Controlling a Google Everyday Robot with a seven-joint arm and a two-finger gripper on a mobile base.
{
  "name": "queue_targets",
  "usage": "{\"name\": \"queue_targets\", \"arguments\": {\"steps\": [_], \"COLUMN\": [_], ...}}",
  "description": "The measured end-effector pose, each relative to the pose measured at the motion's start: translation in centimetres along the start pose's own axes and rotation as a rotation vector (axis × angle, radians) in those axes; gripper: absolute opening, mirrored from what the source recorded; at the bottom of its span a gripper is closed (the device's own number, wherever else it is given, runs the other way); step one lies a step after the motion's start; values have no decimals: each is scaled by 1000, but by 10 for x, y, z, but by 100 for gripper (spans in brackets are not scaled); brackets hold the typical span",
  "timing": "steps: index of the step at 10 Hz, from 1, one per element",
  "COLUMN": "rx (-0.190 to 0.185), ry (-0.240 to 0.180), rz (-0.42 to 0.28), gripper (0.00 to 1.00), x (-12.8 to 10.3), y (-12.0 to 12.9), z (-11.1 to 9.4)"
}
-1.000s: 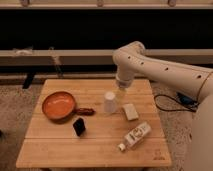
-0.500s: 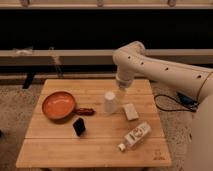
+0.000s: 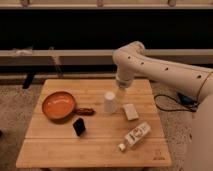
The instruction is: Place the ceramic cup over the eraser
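Wooden table (image 3: 55, 150) occupies the lower centre of the camera view, with a dark wall behind it. Ceramic cup (image 3: 110, 102) stands upright at mid-table, apart from the eraser (image 3: 79, 126), which sits lower left of it, just below the orange pan (image 3: 59, 106). Gripper (image 3: 120, 94) hangs just above and right of the cup; whether it is parted or closed cannot be told. Beige block (image 3: 131, 112) lies right of the cup, and a white bottle (image 3: 136, 136) lies on its side at lower right.
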Motion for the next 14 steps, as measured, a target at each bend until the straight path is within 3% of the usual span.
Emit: {"name": "queue_targets", "arguments": {"steps": [9,13,14], "rx": [0,-41,-64], "ry": [-8,-23,-21], "rz": [-17,-70,-96], "gripper": [80,80,80], "x": [-4,-64,-87], "y": [-7,-22,-23], "z": [4,39,58]}}
